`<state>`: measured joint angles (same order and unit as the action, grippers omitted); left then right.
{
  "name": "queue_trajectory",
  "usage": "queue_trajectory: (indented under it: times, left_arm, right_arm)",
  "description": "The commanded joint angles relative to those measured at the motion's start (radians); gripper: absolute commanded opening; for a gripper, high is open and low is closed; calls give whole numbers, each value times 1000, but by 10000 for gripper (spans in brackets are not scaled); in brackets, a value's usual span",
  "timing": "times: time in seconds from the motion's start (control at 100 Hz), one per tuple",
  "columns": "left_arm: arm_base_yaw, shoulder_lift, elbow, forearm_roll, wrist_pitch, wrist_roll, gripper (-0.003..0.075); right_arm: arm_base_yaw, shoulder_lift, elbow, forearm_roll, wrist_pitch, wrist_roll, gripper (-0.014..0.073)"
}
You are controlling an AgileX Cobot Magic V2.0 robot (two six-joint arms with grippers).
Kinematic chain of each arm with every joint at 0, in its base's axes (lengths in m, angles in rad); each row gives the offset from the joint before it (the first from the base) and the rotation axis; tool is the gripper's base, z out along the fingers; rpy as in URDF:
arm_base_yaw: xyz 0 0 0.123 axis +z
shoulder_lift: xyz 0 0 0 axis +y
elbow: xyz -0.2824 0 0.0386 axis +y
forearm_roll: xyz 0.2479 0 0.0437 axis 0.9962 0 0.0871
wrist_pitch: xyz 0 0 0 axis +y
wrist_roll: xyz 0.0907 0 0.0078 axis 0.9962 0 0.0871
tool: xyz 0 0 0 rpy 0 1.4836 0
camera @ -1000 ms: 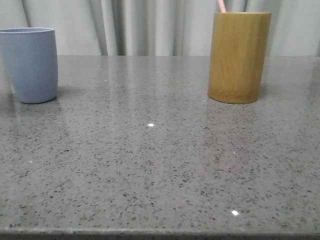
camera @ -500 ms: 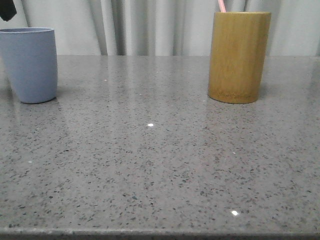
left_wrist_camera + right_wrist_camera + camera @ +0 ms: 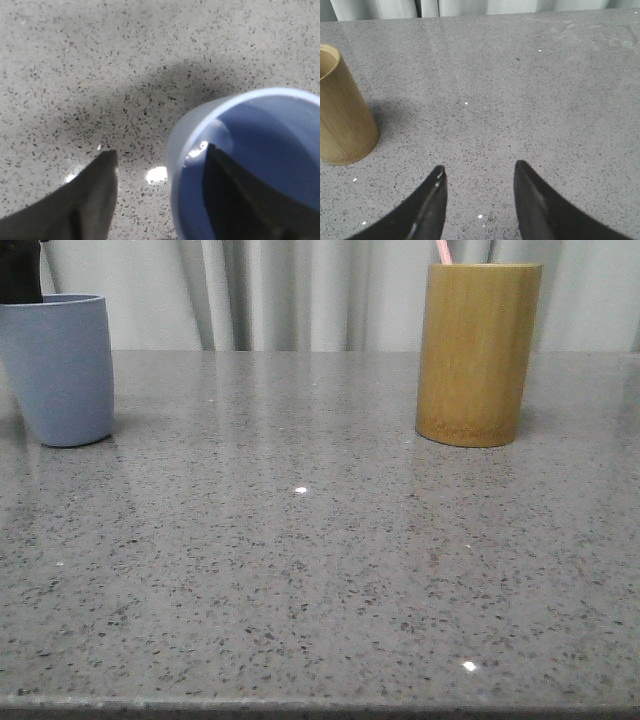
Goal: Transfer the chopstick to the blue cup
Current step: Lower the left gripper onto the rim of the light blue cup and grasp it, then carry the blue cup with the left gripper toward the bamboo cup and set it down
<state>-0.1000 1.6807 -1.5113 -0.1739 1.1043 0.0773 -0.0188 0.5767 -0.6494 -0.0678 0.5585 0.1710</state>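
The blue cup [image 3: 62, 370] stands upright at the table's far left. My left gripper [image 3: 20, 270] hangs just above its rim, only a dark tip showing in the front view. In the left wrist view the left gripper [image 3: 162, 155] is open and straddles the wall of the blue cup [image 3: 280, 125]: one finger is over the inside, the other over the table outside. A pale pink chopstick [image 3: 443, 251] pokes out of the bamboo holder [image 3: 478, 354] at the back right. My right gripper [image 3: 479, 171] is open and empty over bare table, with the bamboo holder [image 3: 341, 117] off to one side.
Grey speckled stone table [image 3: 300, 570] with its front edge at the bottom of the front view. Pale curtains [image 3: 300, 290] hang behind the table. Nothing else stands between the two containers.
My left gripper has come down into the front view at the upper left and now hangs right over the blue cup's rim. The cup, the holder and the chopstick have not moved.
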Motion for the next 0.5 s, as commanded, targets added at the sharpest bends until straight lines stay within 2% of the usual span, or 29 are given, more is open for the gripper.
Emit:
queue_trajectory:
  times: [0.0,0.22,0.49]
  left_arm:
    - [-8,-37,-36,-26,-24,1,273]
    - [-8,-37,-36,-41,-28,1,-18]
    - [-34,-33,-78,-90,-21,1,-19]
  right_arm:
    - [-1,10,-29,-10,-78,-2,339]
    - [-1,10,-29,-11,-77,-2,339]
    - [-1,10,-29,-11,-70,-2,339]
